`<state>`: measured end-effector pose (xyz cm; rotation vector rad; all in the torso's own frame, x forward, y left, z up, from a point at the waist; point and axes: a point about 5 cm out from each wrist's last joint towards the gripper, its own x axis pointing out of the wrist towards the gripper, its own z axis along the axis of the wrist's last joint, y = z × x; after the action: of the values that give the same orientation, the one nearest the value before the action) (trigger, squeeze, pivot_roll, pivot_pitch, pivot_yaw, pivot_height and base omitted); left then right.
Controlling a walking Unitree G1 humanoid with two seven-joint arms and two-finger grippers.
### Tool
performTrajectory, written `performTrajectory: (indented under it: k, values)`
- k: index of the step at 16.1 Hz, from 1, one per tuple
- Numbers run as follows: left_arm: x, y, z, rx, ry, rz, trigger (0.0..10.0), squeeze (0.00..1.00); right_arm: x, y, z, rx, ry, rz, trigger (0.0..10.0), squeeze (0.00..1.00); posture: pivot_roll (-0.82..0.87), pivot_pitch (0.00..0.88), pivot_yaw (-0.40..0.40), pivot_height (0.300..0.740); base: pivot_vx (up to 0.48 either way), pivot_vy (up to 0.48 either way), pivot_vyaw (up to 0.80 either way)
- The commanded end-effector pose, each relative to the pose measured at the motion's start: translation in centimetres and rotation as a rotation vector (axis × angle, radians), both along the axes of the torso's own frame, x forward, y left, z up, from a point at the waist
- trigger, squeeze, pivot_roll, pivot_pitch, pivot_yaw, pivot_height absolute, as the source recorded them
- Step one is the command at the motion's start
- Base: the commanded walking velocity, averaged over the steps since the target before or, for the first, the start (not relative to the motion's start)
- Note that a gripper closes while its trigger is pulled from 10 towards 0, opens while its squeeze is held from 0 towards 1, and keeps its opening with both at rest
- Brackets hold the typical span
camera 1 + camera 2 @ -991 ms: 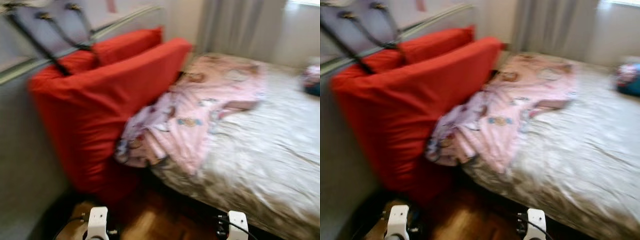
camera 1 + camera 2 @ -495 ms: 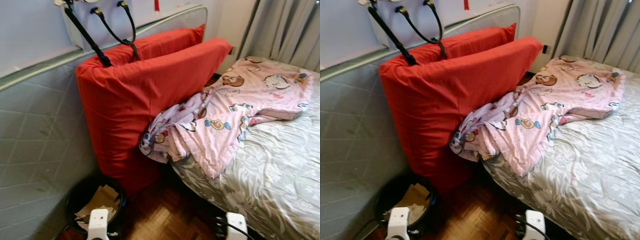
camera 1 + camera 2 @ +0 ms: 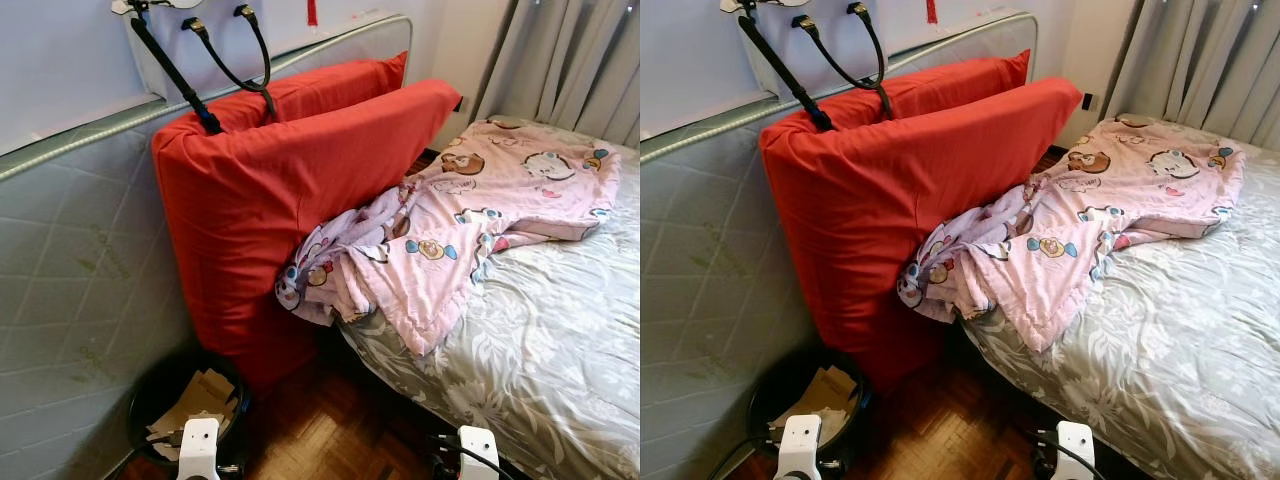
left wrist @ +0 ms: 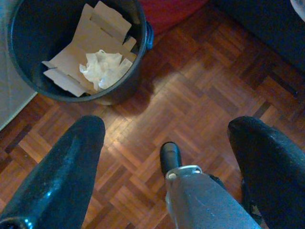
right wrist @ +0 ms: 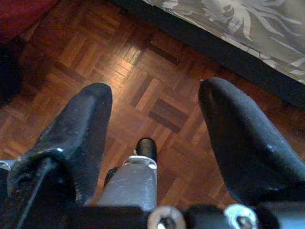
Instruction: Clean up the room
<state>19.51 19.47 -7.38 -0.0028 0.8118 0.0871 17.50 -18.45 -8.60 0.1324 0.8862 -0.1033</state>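
A pink blanket (image 3: 470, 215) lay rumpled across the grey bed (image 3: 560, 340), one end spilling against a red cushion (image 3: 290, 190) that leaned on a mattress (image 3: 70, 290) stood against the wall. A black bin (image 4: 71, 52) of cardboard scraps sat on the wood floor (image 5: 143, 76) beside it. The left gripper (image 4: 167, 143) and right gripper (image 5: 155, 124) hung over the floor, fingers spread and holding nothing

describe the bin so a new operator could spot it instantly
Start at the big red cushion leaning upright beside the bed. At its foot, on the parquet floor against the quilted grey mattress, stands a round black bin. It is the one open container, with cardboard scraps and crumpled white paper inside.
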Motion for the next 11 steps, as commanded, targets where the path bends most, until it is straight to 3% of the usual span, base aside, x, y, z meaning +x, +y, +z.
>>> performTrajectory:
  k: [1, 11]
  values:
    - [-0.14, 0.27, -0.06, 0.004, 0.008, 0.013, 10.0, 0.00, -0.20, 0.07, -0.10, -0.004, 0.006, 0.007, 10.0, 0.00, -0.02, 0.000, -0.004, 0.740, 0.296, 0.000, 0.00]
    - [-0.25, 0.38, -0.11, 0.011, 0.015, 0.015, 10.0, 0.00, -0.25, 0.24, -0.13, 0.015, 0.007, 0.023, 10.0, 0.00, -0.02, 0.000, -0.002, 0.740, 0.346, 0.000, 0.00]
